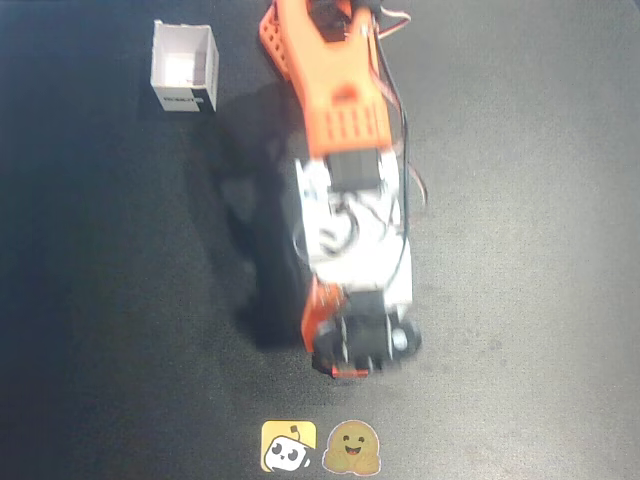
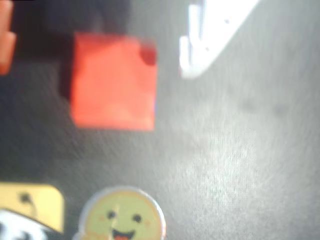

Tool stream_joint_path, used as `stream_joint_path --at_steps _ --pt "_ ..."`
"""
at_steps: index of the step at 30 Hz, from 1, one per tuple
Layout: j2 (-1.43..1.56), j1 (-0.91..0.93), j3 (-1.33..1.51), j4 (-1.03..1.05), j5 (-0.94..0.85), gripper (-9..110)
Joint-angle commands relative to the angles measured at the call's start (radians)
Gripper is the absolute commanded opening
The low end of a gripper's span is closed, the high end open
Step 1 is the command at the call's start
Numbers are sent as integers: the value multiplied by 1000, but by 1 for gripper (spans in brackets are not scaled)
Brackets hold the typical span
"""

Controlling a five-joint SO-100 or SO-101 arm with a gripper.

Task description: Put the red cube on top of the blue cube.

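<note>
The red cube [image 2: 112, 82] fills the upper left of the wrist view, blurred and close to the camera. It lies between the orange finger [image 2: 5, 42] on the left and the white finger [image 2: 200, 45] on the right, with a dark gap on each side. My gripper [image 2: 97, 70] is part open above it and touches neither side. In the overhead view the gripper [image 1: 350, 366] points down at the lower middle, and only a red sliver of the cube [image 1: 350, 373] shows beneath it. No blue cube shows in either view.
A white open-topped box [image 1: 184, 67] stands at the upper left of the dark mat. A yellow sticker [image 1: 288, 446] and a smiley-face sticker [image 1: 351, 448] lie just below the gripper; both also show in the wrist view [image 2: 30, 207] [image 2: 122, 215].
</note>
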Motion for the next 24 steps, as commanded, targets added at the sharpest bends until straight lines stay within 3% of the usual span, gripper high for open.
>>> stream_joint_path --at_steps 1,11,24 --pt "236 -12 120 17 -31 21" --pt "710 23 468 155 -164 7" --pt "943 -5 632 331 -273 2"
